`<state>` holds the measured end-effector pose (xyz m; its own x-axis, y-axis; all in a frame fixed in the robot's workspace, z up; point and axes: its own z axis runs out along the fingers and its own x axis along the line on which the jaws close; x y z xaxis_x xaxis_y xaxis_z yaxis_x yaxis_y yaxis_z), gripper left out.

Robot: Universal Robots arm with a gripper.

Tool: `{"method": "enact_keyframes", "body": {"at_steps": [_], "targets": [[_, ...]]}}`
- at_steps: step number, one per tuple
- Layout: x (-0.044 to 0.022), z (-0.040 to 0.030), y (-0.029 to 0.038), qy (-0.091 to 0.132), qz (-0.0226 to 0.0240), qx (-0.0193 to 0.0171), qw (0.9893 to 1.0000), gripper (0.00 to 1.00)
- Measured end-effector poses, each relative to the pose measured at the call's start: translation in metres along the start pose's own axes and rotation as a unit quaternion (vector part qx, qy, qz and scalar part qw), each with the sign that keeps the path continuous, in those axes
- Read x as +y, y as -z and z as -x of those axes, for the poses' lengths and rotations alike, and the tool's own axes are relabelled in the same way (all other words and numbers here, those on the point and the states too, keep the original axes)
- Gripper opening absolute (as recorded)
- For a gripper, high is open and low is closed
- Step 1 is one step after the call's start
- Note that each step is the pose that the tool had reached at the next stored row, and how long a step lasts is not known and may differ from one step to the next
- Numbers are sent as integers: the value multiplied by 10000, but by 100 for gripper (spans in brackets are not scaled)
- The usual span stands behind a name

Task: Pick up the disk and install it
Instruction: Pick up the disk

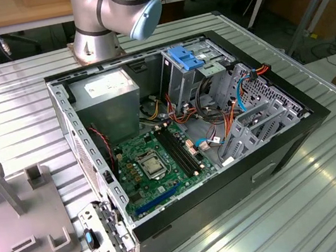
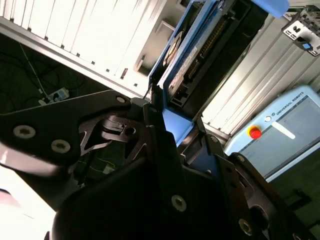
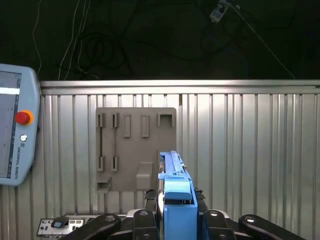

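My gripper (image 3: 176, 200) is clamped on the disk (image 3: 172, 167), jaws closed against its blue frame, and it stands edge-on over the ribbed table (image 3: 250, 150). Beyond it lies a grey fixture plate (image 3: 132, 145), with the pendant (image 3: 15, 130) off to the side. In the exterior view the open case (image 1: 273, 141) sits on the table, drive cage (image 1: 188, 71) inside, my arm (image 1: 109, 14) behind it.

1 disk (image 3: 176, 196), 1 PC case (image 1: 230, 193), 1 fixture plate (image 3: 135, 145), 1 pendant (image 3: 15, 135).
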<state>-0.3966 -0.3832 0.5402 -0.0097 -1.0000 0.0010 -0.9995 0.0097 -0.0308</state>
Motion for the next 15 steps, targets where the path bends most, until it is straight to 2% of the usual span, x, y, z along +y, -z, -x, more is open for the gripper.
{"method": "enact_keyframes", "body": {"at_steps": [10,11,15], "targets": [[-465,1,-41,0,0,0,10000,37],[-571,1,-52,0,0,0,10000,37],[-755,0,-72,0,0,0,10000,37]]}}
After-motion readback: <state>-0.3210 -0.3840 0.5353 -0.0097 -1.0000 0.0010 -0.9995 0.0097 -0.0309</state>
